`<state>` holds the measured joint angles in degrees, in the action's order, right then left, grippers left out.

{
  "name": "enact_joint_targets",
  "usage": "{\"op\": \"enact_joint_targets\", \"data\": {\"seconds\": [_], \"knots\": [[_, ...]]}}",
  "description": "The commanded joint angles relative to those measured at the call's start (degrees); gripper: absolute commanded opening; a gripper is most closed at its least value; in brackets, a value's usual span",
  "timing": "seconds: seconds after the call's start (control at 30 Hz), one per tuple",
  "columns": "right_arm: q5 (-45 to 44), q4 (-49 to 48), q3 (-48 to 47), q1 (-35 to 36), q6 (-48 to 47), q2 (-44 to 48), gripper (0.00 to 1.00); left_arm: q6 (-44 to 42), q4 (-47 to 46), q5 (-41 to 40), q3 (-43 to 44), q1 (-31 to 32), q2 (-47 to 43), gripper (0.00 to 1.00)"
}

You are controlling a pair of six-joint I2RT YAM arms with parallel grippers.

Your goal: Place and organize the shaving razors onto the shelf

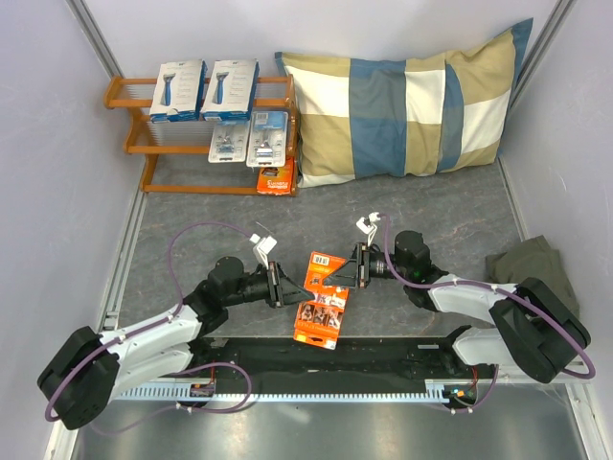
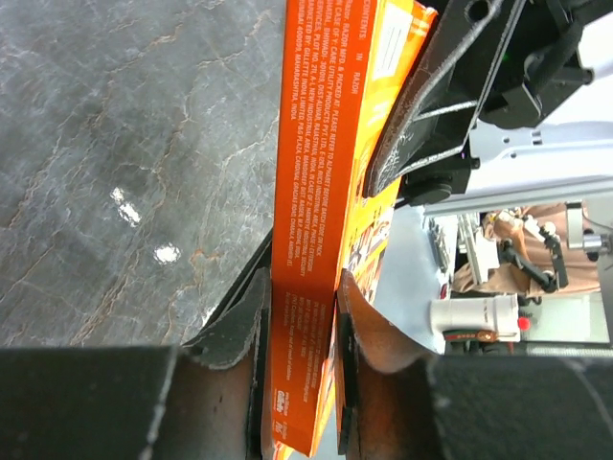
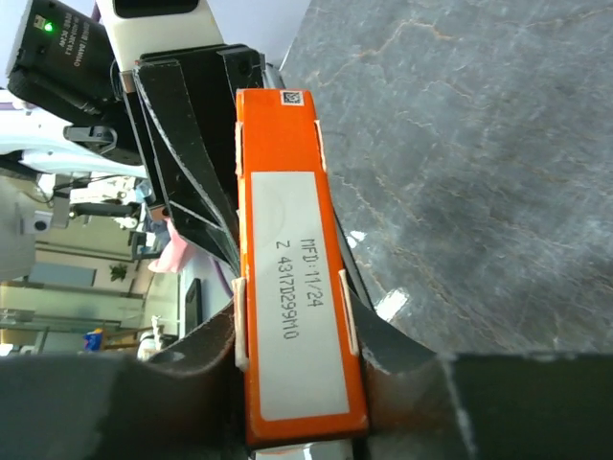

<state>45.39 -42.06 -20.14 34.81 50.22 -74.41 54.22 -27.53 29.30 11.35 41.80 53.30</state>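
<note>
Orange razor pack (image 1: 323, 297) is sitting pinched between both grippers, near centre over the counter (image 1: 192, 211). It is lying tilted, with the barcode end far and the picture end near. I can't tell whether it is touching the counter.

Left gripper (image 1: 284, 285) is gripping the pack's left edge. In the left wrist view both jaws are pressing flat on its faces. Right gripper (image 1: 352, 265) is gripping the far right part beside the barcode label. In the right wrist view its jaws are sitting tight on both sides, with no gap showing.

Shelf (image 1: 129, 93) is standing at far left, by the left wall.
- Top tier is carrying left white box (image 1: 178, 89) and right white box (image 1: 230, 88), side by side.
- Middle tier is carrying left blister pack (image 1: 230, 141) and right blister pack (image 1: 267, 137), side by side toward the right end.
- Bottom tier is holding second orange pack (image 1: 276, 178) at its right end.

Checked pillow (image 1: 412, 105) is leaning on the far wall, right against the shelf's right end. Crumpled olive cloth (image 1: 527, 264) is lying at the counter's right edge, beside the right arm.
</note>
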Motion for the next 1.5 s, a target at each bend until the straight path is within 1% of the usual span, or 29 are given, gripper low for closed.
{"op": "enact_joint_targets", "data": {"seconds": [0.0,0.03,0.07,0.13,0.17,0.2,0.23,0.3,0.33,0.4,0.5,0.53,0.6,0.63,0.67,0.73,0.8,0.9,1.03,1.1,1.17,1.23,1.27,1.3,1.33,1.37,1.47], "knots": [[-1.26,-1.09,-0.69,0.26,-3.63,-0.21,0.26,-1.39,0.8,-1.61,2.0,-0.23,-1.27,0.11],[-1.44,-1.0,-0.69,0.26,-3.72,-0.38,0.25,-2.0,1.51,-2.4,2.18,-0.23,-1.7,0.14],[-1.53,-0.83,-0.78,0.26,-3.9,-0.38,0.24,-2.36,2.38,-2.75,2.53,-0.32,-1.97,0.21],[-1.88,-0.83,-0.86,0.17,-3.99,-0.56,0.21,-3.67,5.27,-4.15,2.88,-0.32,-2.58,0.27],[-2.14,-0.74,-0.95,0.26,-3.99,-0.82,0.2,-4.29,6.34,-4.77,3.41,-0.32,-3.19,0.32],[-2.23,-0.83,-0.95,0.26,-3.9,-0.91,0.18,-4.56,7.3,-5.39,3.58,-0.32,-3.46,0.42],[-2.49,-1.0,-0.95,0.26,-3.98,-1.08,0.18,-5.08,9.23,-6.61,3.85,-0.32,-3.73,0.58],[-2.93,-2.14,-0.78,0.26,-3.46,-1.35,0.16,-5.26,10.03,-7.41,3.94,-0.67,-4.08,0.75],[-3.37,-2.41,-0.69,0.26,-3.28,-1.35,0.16,-5.09,10.73,-8.02,3.94,-0.84,-4.08,0.9],[-4.6,-3.2,-0.6,0.17,-2.76,-1.26,0.14,-4.39,11.27,-8.38,3.59,-1.89,-3.47,1.0],[-6.01,-4.16,-0.69,0.17,-1.97,-1.44,0.12,-3.16,11.01,-7.07,3.15,-4.7,-0.84,1.0],[-6.18,-4.43,-0.78,0.0,-1.7,-1.61,0.12,-2.8,10.14,-5.32,2.89,-5.58,-0.13,1.0],[-6.8,-5.48,-1.21,-0.18,-1.09,-2.31,0.11,-1.14,6.45,-2.86,1.31,-9.18,2.76,1.0],[-6.98,-6.01,-1.3,-0.53,-0.13,-2.58,0.1,-0.52,4.96,-0.32,0.69,-10.41,3.82,1.0],[-7.15,-6.62,-1.39,-0.79,0.32,-3.19,0.09,0.09,2.16,0.75,-0.44,-13.03,4.61,1.0],[-8.12,-10.56,-0.78,-2.02,3.46,-3.72,0.08,1.5,-0.5,3.56,-1.51,-15.16,6.72,1.0],[-9.17,-16.35,0.45,-3.07,6.02,-4.42,0.08,1.6,-1.56,4.18,-2.39,-17.28,7.08,1.0],[-10.93,-20.5,0.19,-5.36,8.75,-5.65,0.06,1.94,-2.09,4.01,-3.35,-19.21,5.59,1.0],[-14.26,-24.2,-1.74,-7.47,11.3,-8.46,0.06,2.47,-2.71,3.14,-4.85,-21.76,1.03,1.0],[-15.85,-27.8,-2.88,-8.0,13.85,-9.96,0.05,3.0,-2.53,2.17,-5.29,-22.64,-2.48,1.0],[-18.04,-31.13,-4.2,-8.18,16.04,-13.03,0.05,3.35,-2.97,1.12,-5.64,-22.99,-4.94,1.0],[-19.01,-37.63,-5.17,-8.26,20.34,-17.4,0.05,3.88,-4.46,0.32,-5.99,-23.08,-5.92,1.0],[-19.45,-42.61,-6.39,-8.18,21.84,-19.17,0.04,4.14,-5.42,0.06,-5.91,-23.17,-6.27,1.0],[-19.55,-45.27,-7.18,-8.18,25.07,-20.93,0.04,4.23,-6.04,-0.2,-5.91,-23.17,-6.28,1.0],[-19.29,-47.82,-8.15,-8.18,26.67,-24.86,0.04,4.23,-6.39,-0.21,-5.47,-23.26,-6.1,1.0],[-18.76,-53.07,-10.51,-8.26,28.08,-26.82,0.04,4.14,-6.66,-0.29,-5.21,-23.26,-5.75,1.0],[-17.61,-57.77,-14.12,-7.83,32.22,-31.84,0.03,4.32,-9.02,0.49,-4.41,-23.43,-3.12,0.99]]}}
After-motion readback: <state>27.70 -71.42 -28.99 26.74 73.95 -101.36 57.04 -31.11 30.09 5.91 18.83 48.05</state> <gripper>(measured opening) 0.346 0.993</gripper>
